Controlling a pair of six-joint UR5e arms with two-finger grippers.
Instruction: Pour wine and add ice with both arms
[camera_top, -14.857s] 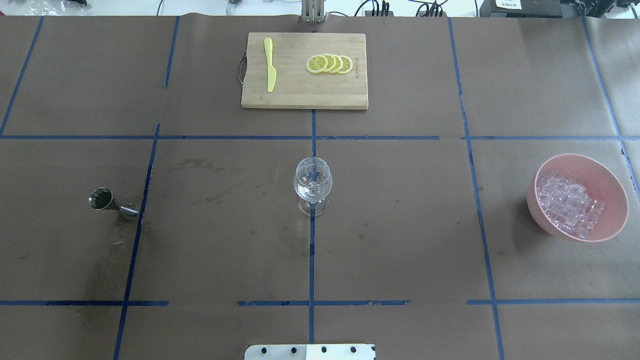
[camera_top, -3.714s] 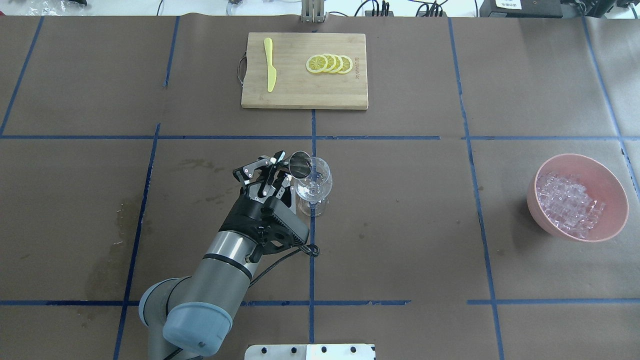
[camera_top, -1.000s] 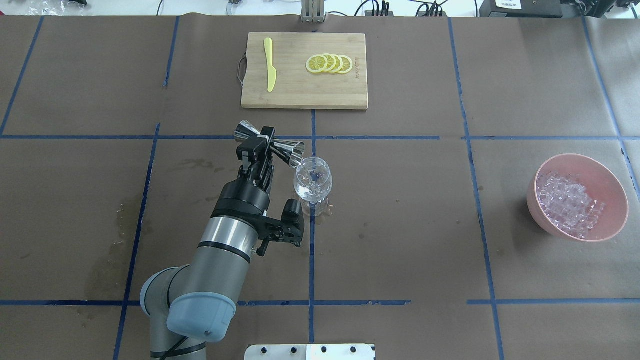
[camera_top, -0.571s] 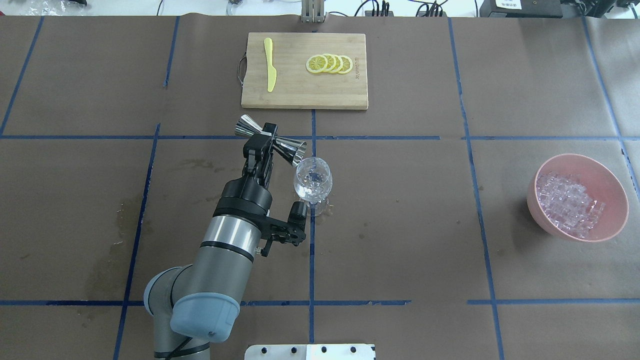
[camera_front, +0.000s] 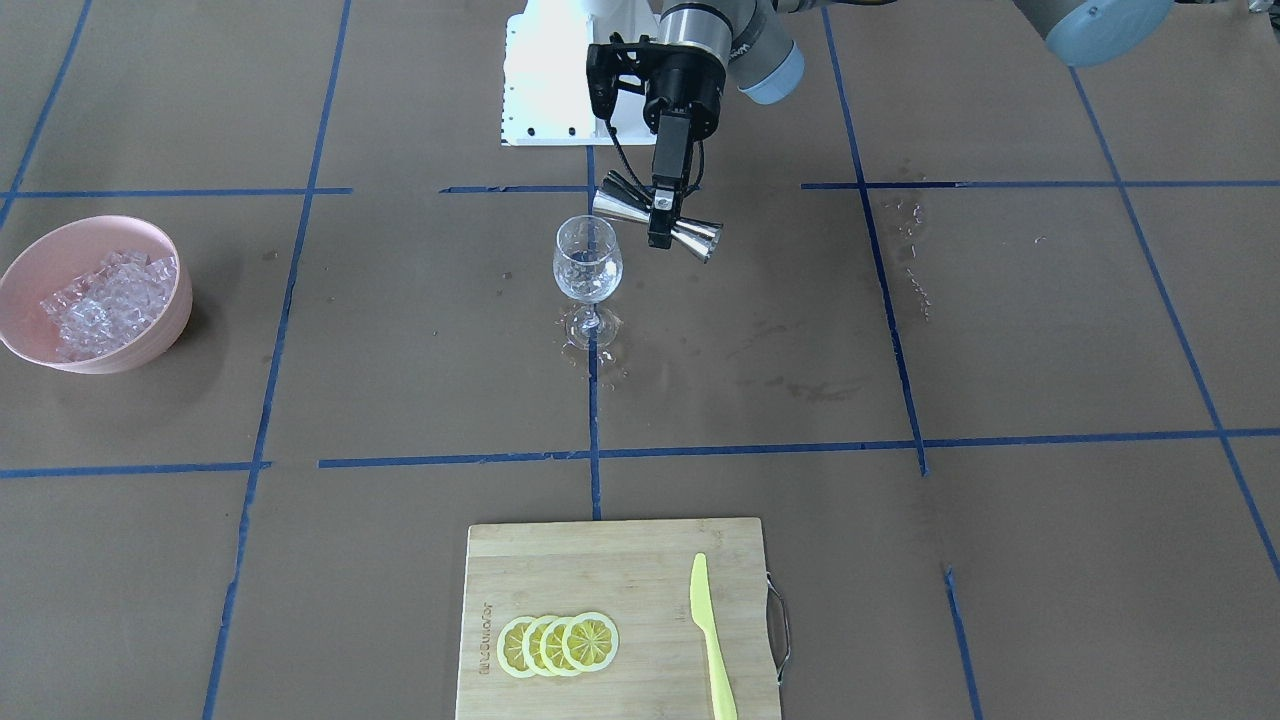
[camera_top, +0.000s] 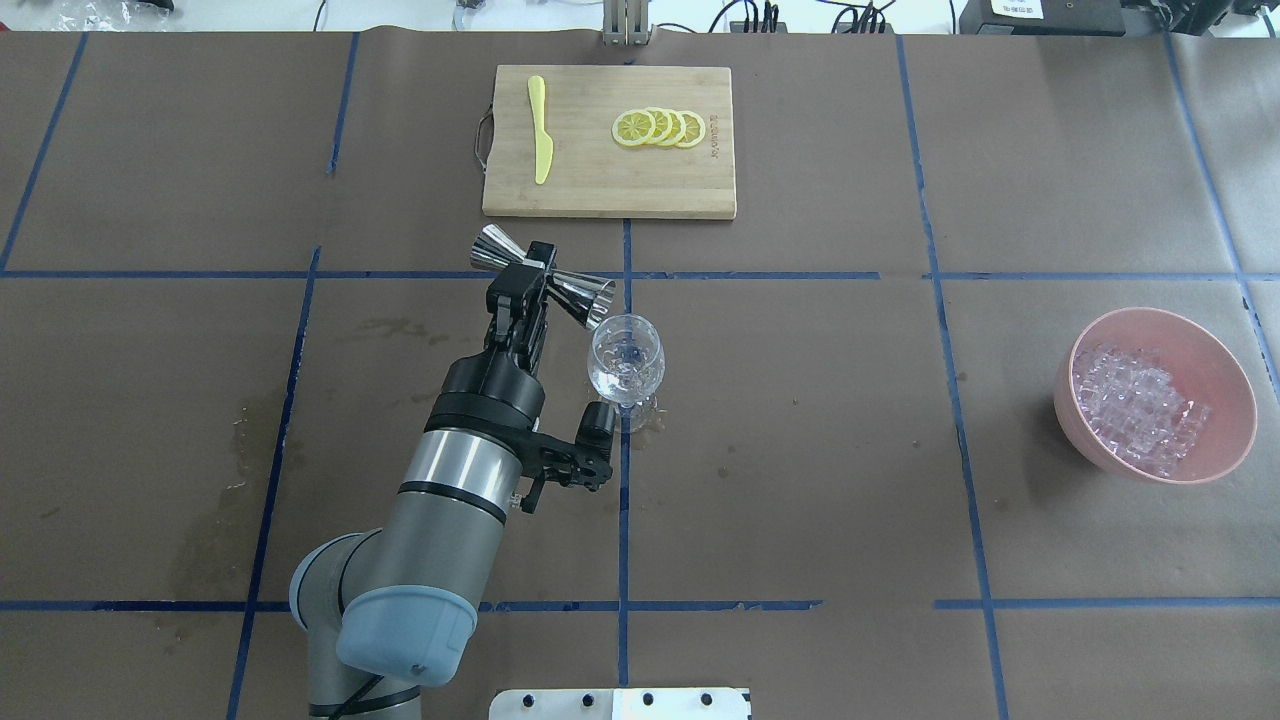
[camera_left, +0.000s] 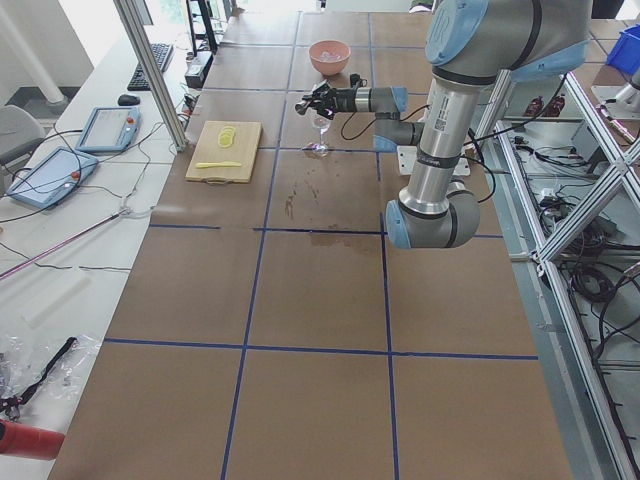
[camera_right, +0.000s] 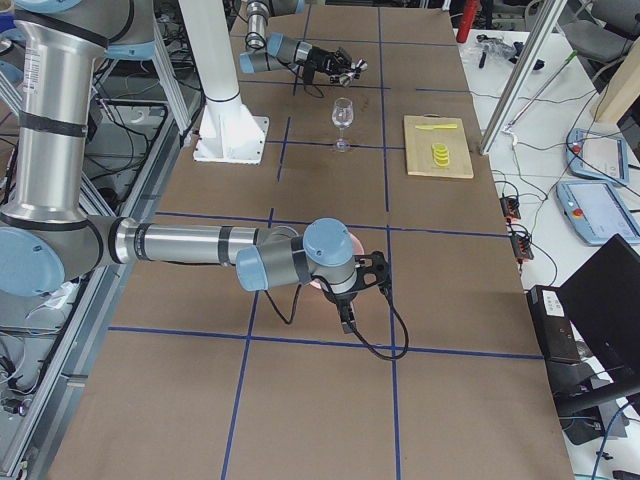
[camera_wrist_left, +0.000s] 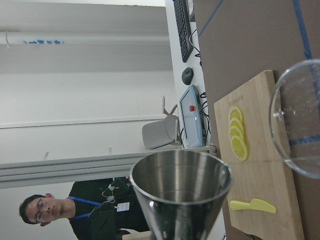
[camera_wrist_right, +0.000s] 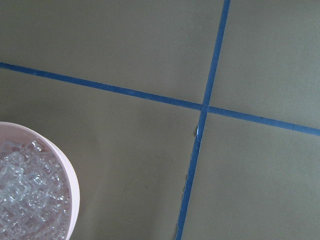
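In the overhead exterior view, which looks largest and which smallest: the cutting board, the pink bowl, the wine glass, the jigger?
1. cutting board
2. pink bowl
3. wine glass and jigger: not ranked. They look similar, and the jigger is lifted nearer the camera, partly hidden by the left end effector.

Left gripper (camera_top: 538, 270), matt black, is clamping a mirror-polished steel jigger (camera_top: 585, 293), centre frame. Wine glass (camera_top: 626, 362) is glinting, clear and glossy. Table paper (camera_top: 800, 450) is reading matt brown. Top: board (camera_top: 600, 185) is showing bare wood grain, knife (camera_top: 540, 130) smooth yellow plastic. Right: bowl (camera_top: 1228, 395) matt pink, ice (camera_top: 1135, 405) glassy.
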